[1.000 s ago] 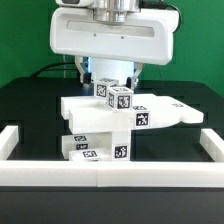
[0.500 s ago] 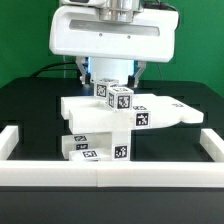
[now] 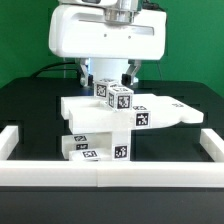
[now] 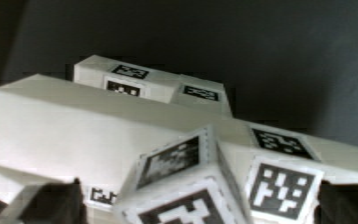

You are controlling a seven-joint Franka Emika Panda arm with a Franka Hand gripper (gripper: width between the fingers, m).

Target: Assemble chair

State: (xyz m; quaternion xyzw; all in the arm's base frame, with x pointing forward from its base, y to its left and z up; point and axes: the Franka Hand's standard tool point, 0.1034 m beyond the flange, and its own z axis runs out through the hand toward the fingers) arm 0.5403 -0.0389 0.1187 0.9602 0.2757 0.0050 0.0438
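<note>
The chair [image 3: 110, 125], a chunky set of white plastic slabs, bars and posts dotted with small black-and-white square tags, stands partly built in the middle of the black tabletop [image 3: 30, 100], inside the white border rails [image 3: 100, 177]. A broad slab lies across the stack like a seat, reaching toward the exterior view's right, with a thick post under it and a tagged block at the base. Two small tagged cubes sit on top, one near the front edge and one behind it. The robot's claw [image 3: 107, 72] hangs just above and behind those cubes, its fingers spread wide and holding nothing; only the fingertips peek out beneath the large white wrist housing. The wrist view looks down on the same top surfaces at close range, one tagged cube standing in the foreground.

The step in hand appears to be a release or a re-approach over the upper parts. Whether the top pieces are fully seated cannot be told. The next move likely calls for lining the fingers up squarely on a part before closing, without nudging the stack.
</note>
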